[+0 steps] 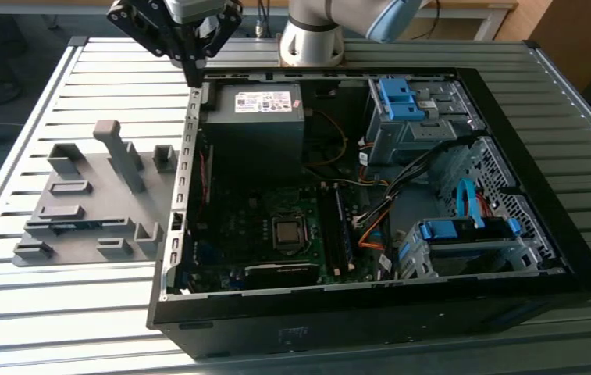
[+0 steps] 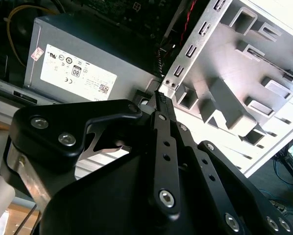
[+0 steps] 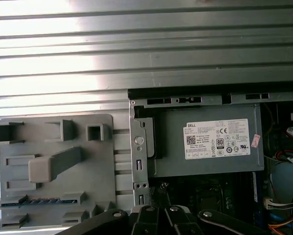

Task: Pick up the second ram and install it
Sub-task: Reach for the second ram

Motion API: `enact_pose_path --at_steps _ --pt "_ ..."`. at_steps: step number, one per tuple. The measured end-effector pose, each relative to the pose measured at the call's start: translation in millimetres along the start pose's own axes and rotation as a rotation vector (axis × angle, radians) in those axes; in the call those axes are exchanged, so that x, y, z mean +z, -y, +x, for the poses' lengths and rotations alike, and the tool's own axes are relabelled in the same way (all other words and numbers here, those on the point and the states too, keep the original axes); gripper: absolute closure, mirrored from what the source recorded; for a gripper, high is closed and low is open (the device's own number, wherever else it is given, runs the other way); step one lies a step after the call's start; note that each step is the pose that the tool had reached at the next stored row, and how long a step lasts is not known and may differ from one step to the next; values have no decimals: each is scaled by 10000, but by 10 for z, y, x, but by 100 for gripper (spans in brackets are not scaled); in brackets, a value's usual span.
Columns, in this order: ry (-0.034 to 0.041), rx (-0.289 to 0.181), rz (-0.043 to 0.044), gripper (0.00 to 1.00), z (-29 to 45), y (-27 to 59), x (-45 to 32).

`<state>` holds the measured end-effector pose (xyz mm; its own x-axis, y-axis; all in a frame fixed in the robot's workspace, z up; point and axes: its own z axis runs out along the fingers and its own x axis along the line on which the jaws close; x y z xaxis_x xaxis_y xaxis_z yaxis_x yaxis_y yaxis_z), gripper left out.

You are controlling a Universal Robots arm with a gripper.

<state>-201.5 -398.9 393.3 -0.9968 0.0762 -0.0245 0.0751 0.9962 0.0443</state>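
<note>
Second ram (image 3: 41,201), a thin dark circuit-board stick, was seen lying in a slot of the grey plastic holder plate (image 3: 105,166), well apart from the pincer. The black pincer (image 1: 189,72) was held closed, fingertips together, above the edge of the open black computer case (image 1: 379,332), just beside the grey power supply box (image 1: 254,117).

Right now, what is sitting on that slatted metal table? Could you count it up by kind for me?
Open computer case: 1
Grey plastic tray: 1
Robot arm: 1
Total: 3
</note>
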Motion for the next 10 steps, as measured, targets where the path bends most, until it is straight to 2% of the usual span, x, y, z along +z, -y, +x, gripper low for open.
enact_pose_path --at_steps 10 --pt "0 0 0 89 66 5 -2"
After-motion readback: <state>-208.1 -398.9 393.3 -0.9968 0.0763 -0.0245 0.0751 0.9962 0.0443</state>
